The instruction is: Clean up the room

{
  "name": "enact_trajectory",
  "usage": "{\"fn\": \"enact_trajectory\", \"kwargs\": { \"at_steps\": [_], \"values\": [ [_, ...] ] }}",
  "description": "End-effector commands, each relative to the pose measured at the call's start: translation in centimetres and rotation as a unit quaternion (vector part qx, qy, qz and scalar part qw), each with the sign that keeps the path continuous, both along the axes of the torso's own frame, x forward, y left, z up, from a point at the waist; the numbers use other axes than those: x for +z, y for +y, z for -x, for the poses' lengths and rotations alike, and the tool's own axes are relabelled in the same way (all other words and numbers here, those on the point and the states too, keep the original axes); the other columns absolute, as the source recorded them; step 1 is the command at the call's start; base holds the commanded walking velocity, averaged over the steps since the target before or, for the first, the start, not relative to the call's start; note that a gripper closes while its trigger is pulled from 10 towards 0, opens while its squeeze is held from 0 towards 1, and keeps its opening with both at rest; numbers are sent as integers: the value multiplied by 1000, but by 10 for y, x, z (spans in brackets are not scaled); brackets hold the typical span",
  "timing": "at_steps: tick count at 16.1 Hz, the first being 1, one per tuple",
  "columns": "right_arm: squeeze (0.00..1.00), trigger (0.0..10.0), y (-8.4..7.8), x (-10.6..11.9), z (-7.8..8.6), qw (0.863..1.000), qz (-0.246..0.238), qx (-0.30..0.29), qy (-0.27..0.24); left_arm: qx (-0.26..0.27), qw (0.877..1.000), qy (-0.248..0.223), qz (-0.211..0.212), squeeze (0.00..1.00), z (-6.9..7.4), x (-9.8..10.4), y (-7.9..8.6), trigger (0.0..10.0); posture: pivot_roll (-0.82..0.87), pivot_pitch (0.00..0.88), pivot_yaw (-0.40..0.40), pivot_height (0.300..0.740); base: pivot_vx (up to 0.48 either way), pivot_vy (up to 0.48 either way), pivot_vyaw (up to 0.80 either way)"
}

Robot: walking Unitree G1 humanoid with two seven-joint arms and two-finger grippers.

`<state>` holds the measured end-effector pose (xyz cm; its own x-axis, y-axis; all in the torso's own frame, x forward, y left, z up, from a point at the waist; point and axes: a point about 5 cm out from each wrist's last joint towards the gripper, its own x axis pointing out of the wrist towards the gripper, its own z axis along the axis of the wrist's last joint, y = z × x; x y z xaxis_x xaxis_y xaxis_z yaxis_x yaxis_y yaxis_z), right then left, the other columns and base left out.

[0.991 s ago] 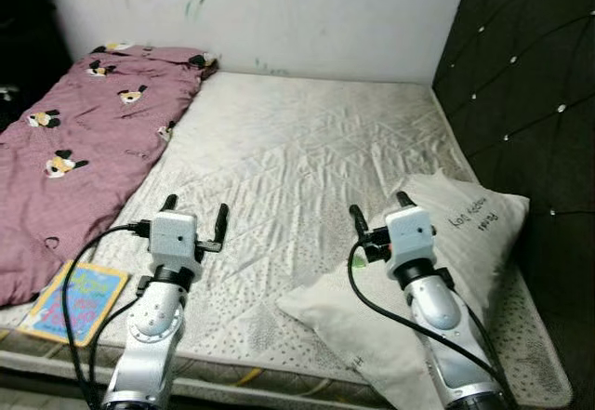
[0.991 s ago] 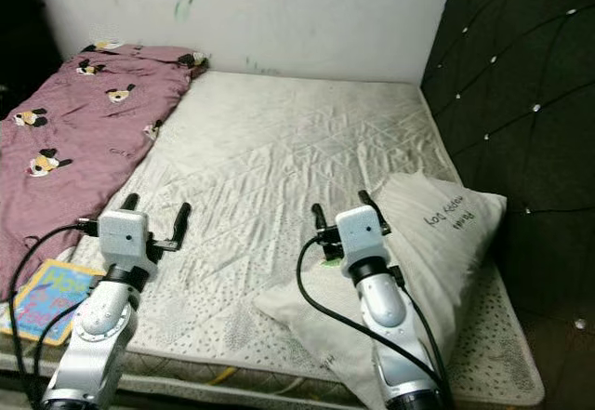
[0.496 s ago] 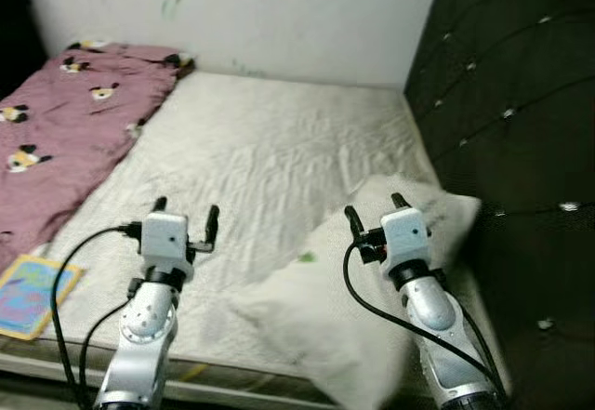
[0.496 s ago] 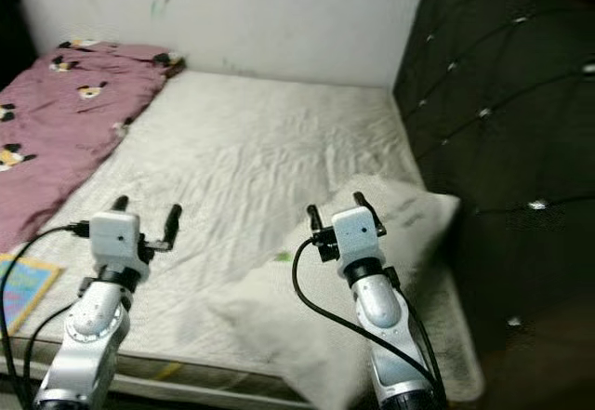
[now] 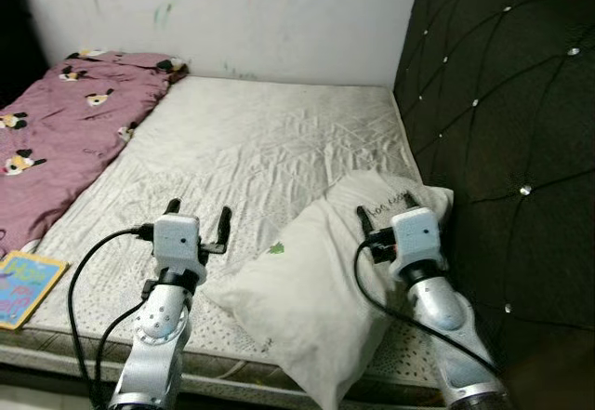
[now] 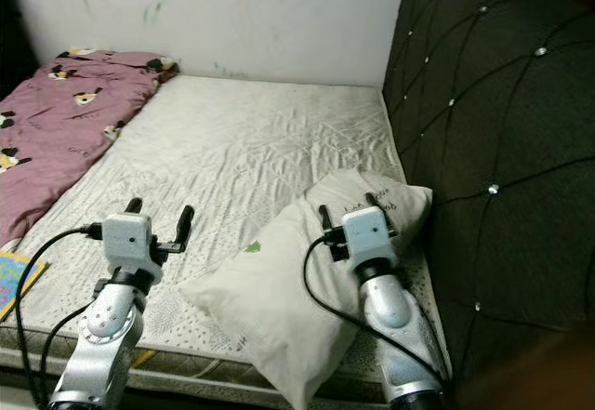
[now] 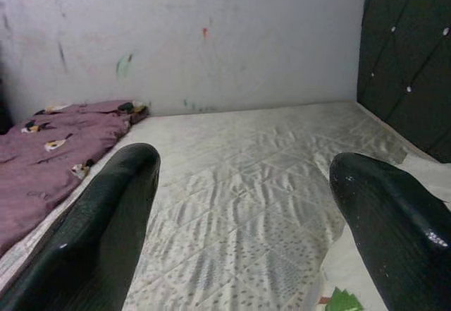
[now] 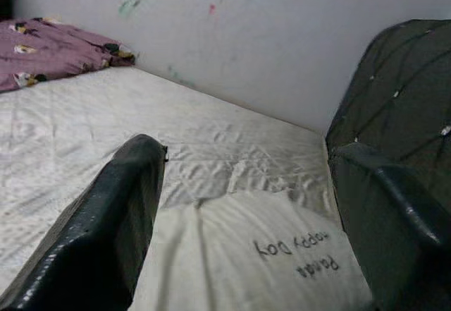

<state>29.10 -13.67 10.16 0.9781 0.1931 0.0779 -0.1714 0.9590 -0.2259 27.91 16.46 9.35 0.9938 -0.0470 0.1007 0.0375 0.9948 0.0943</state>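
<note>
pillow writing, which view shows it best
The right wrist view: the dark handwriting on the white pillow sits close between that gripper's fingers. Both eye views show it small near the pillow's top corner; the left wrist view catches just the pillow's edge.

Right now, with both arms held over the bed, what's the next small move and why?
Probably keep moving the base to the right, with both arms held as they are. The right pincer is open and is held well above and short of the pillow, which lies askew at the mattress edge near the headboard. The left pincer is over bare mattress.
</note>
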Motion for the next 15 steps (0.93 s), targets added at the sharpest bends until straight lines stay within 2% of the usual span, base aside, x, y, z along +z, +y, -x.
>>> {"fn": "enact_trajectory", "kwargs": {
  "at_steps": [1,5,11,15],
  "values": [
    [0,10000,-2,2,-1,1000,1,-1,-1,4,1000,-3,-1,0,-1,3,2,10000,-50,0,-8,740,0,0,-800],
    [0,10000,-2,2,-1,1000,0,-1,-1,4,1000,-2,0,0,-1,3,2,10000,-51,0,-9,740,0,0,-791],
    [0,10000,-1,2,-1,1000,13,-1,-2,7,1000,1,3,0,-1,2,3,10000,-50,0,-9,740,0,0,0],
    [0,10000,-4,-1,-2,999,22,-23,7,20,1000,3,10,0,-2,1,7,10000,-53,0,-7,740,0,0,0]
  ]
}}
